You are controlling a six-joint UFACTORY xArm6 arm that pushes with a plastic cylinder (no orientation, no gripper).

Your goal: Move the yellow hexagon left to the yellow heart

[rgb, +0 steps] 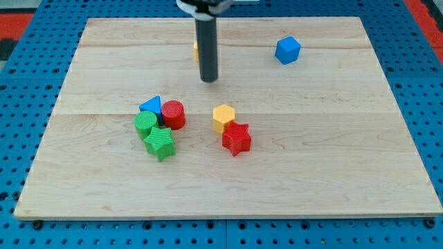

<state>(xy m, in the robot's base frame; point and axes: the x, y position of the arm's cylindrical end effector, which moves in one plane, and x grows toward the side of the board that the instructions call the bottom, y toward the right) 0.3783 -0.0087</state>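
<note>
The yellow hexagon (223, 117) sits near the board's middle, touching the red star (237, 138) just below and right of it. The yellow heart (196, 50) is mostly hidden behind my rod near the view's top; only a sliver shows at the rod's left edge. My tip (209, 79) is on the board above and slightly left of the yellow hexagon, apart from it, and just below the yellow heart.
A cluster lies left of the hexagon: blue triangle (151, 105), red cylinder (173, 114), green cylinder (145, 124) and green star (160, 142). A blue cube (288, 50) sits at the top right. The wooden board (346, 173) lies on a blue pegboard.
</note>
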